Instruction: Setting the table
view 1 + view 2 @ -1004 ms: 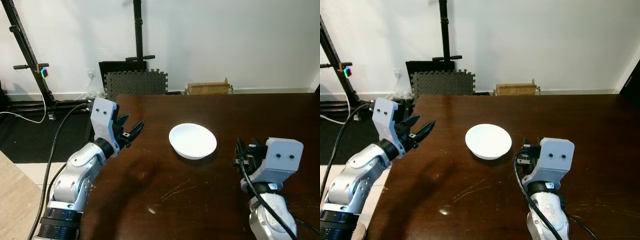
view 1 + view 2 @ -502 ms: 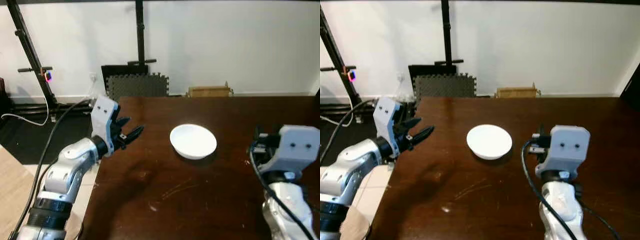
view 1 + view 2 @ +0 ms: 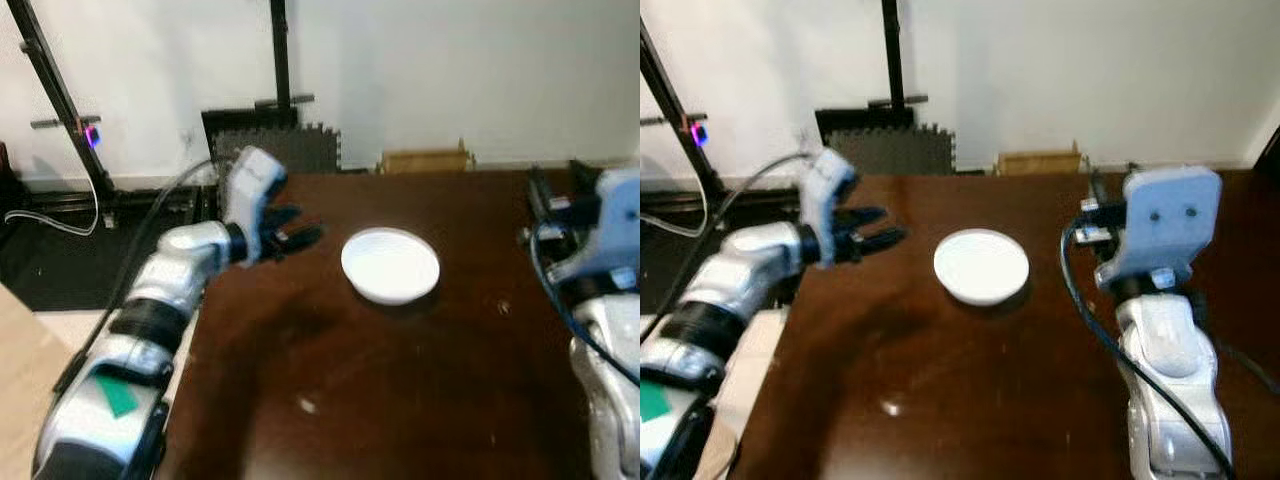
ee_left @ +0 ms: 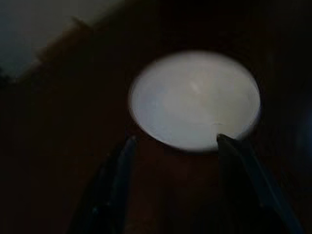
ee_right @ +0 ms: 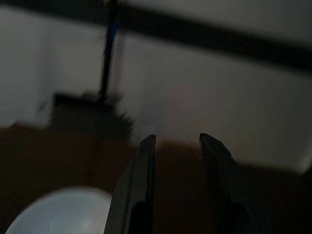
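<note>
A white bowl (image 3: 390, 265) sits on the dark desk (image 3: 400, 400) near its far middle. The left gripper (image 3: 300, 238) hovers just beside the bowl on its left, its 2 fingers spread and aimed at it, not touching. The right gripper (image 5: 176, 141) is raised over the desk's right side, well apart from the bowl, fingers parted a little and holding nothing.

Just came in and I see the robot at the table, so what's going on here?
The robot stands at a dark wooden table with one white bowl on it. Its left gripper is stretched out toward the bowl with the fingers open, pointing at it but not touching. The right gripper is raised on the other side of the bowl, open too and holding nothing. Nobody has hold of the bowl at this moment.
</note>
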You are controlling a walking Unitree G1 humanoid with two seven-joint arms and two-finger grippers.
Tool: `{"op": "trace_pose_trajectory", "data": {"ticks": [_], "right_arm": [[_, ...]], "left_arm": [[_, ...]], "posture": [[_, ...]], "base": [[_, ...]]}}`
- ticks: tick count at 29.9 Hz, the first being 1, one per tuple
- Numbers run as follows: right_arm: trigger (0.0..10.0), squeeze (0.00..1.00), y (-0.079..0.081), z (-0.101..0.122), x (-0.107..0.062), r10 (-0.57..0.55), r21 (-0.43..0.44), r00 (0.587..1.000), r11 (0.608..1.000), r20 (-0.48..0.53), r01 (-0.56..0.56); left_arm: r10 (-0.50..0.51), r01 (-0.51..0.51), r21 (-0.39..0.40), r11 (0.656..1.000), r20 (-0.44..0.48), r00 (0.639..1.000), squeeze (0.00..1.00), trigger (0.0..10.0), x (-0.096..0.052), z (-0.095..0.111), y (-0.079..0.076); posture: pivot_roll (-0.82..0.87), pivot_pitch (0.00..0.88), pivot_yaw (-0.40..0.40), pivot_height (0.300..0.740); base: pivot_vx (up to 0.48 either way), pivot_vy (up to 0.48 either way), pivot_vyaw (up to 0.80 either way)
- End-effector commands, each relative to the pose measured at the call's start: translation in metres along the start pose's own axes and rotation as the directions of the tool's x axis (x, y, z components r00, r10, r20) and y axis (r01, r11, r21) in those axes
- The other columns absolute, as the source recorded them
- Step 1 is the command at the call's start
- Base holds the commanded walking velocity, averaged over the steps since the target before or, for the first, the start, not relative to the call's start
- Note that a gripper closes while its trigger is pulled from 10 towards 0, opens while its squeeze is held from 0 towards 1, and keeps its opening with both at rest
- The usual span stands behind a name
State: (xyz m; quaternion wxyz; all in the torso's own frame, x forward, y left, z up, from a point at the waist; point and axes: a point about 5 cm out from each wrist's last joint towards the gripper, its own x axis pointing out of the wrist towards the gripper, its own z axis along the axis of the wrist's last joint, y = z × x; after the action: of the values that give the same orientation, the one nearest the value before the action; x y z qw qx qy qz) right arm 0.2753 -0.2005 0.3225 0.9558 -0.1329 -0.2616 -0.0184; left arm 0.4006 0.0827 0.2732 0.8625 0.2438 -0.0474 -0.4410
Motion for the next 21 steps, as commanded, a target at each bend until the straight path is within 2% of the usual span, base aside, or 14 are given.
{"op": "trace_pose_trajectory", "data": {"ticks": [1, 3, 4, 6, 7, 8, 9, 12, 13, 15, 17, 19, 20, 21], "right_arm": [[10.0, 0.0, 0.005, -0.009, 0.0, 0.065, 0.045, 0.995, 0.997, -0.079, -0.062], [10.0, 0.0, 0.007, -0.013, 0.0, 0.109, 0.069, 0.986, 0.992, -0.125, -0.101], [10.0, 0.0, 0.012, -0.017, -0.006, 0.215, 0.097, 0.958, 0.975, -0.19, -0.199], [10.0, 0.0, 0.015, -0.017, -0.012, 0.295, 0.138, 0.929, 0.953, -0.222, -0.269], [10.0, 0.0, 0.015, -0.017, -0.012, 0.295, 0.138, 0.929, 0.953, -0.222, -0.269], [10.0, 0.0, 0.01, -0.013, -0.016, 0.312, 0.146, 0.924, 0.948, -0.221, -0.285], [10.0, 0.0, 0.01, -0.013, -0.016, 0.312, 0.146, 0.924, 0.948, -0.221, -0.285], [10.0, 0.0, 0.001, -0.008, -0.019, 0.306, 0.126, 0.926, 0.95, -0.218, -0.284], [10.0, 0.0, 0.001, -0.008, -0.019, 0.306, 0.126, 0.926, 0.95, -0.218, -0.284], [10.0, 0.0, -0.001, -0.006, -0.02, 0.295, 0.119, 0.932, 0.954, -0.212, -0.275], [10.0, 0.0, -0.003, -0.004, -0.018, 0.286, 0.123, 0.935, 0.956, -0.209, -0.265], [10.0, 0.0, -0.001, -0.002, -0.017, 0.282, 0.131, 0.939, 0.957, -0.195, -0.259], [10.0, 0.0, 0.001, 0.001, -0.017, 0.285, 0.14, 0.939, 0.955, -0.191, -0.262], [10.0, 0.0, 0.001, 0.001, -0.017, 0.285, 0.14, 0.939, 0.955, -0.191, -0.262]], "left_arm": [[0.03, -0.024, 0.163, 0.986, -0.033, 0.999, 0.0, 10.0, 0.001, 0.004, 0.004], [0.009, 0.006, 0.29, 0.957, -0.05, 0.999, 0.0, 10.0, 0.004, 0.01, 0.003], [-0.025, 0.058, 0.442, 0.895, -0.08, 0.997, 0.0, 10.0, 0.007, 0.017, 0.0], [-0.045, 0.095, 0.528, 0.844, -0.107, 0.993, 0.0, 10.0, 0.008, 0.02, -0.001], [-0.045, 0.095, 0.528, 0.844, -0.107, 0.993, 0.0, 10.0, 0.008, 0.02, -0.001], [-0.056, 0.115, 0.579, 0.807, -0.118, 0.991, 0.0, 10.0, 0.009, 0.026, -0.001], [-0.056, 0.115, 0.579, 0.807, -0.118, 0.991, 0.0, 10.0, 0.009, 0.026, -0.001], [-0.068, 0.151, 0.66, 0.736, -0.149, 0.986, 0.0, 10.0, 0.011, 0.03, -0.003], [-0.068, 0.151, 0.66, 0.736, -0.149, 0.986, 0.0, 10.0, 0.011, 0.03, -0.003], [-0.077, 0.165, 0.689, 0.706, -0.157, 0.985, 0.0, 10.0, 0.015, 0.031, -0.008], [-0.077, 0.177, 0.748, 0.64, -0.166, 0.983, 0.0, 10.0, 0.022, 0.03, -0.014], [-0.065, 0.151, 0.779, 0.609, -0.141, 0.988, 0.0, 10.0, 0.027, 0.033, -0.019], [-0.061, 0.136, 0.813, 0.566, -0.123, 0.991, 0.0, 10.0, 0.032, 0.035, -0.023], [-0.061, 0.136, 0.813, 0.566, -0.123, 0.991, 0.0, 10.0, 0.032, 0.035, -0.023]], "posture": [[-0.19, 0.278, 0.128, 0.74], [-0.19, 0.288, 0.131, 0.74], [-0.2, 0.309, 0.138, 0.74], [-0.21, 0.322, 0.142, 0.74], [-0.21, 0.322, 0.142, 0.74], [-0.22, 0.33, 0.146, 0.74], [-0.22, 0.33, 0.146, 0.74], [-0.22, 0.331, 0.147, 0.74], [-0.22, 0.331, 0.147, 0.74], [-0.23, 0.332, 0.146, 0.74], [-0.23, 0.332, 0.146, 0.74], [-0.23, 0.33, 0.148, 0.74], [-0.23, 0.329, 0.154, 0.74], [-0.23, 0.329, 0.154, 0.74]], "base": [[0.0, 0.0, 0.0], [0.0, 0.0, 0.0], [0.0, 0.0, 0.0], [0.0, 0.0, 0.0], [0.0, 0.0, 0.0], [0.0, 0.0, 0.0], [0.0, 0.0, 0.0], [0.0, 0.0, 0.0], [0.0, 0.0, 0.0], [0.0, 0.0, 0.0], [0.0, 0.0, 0.0], [0.0, 0.0, 0.0], [0.0, 0.0, 0.0], [0.0, 0.0, 0.0]]}}
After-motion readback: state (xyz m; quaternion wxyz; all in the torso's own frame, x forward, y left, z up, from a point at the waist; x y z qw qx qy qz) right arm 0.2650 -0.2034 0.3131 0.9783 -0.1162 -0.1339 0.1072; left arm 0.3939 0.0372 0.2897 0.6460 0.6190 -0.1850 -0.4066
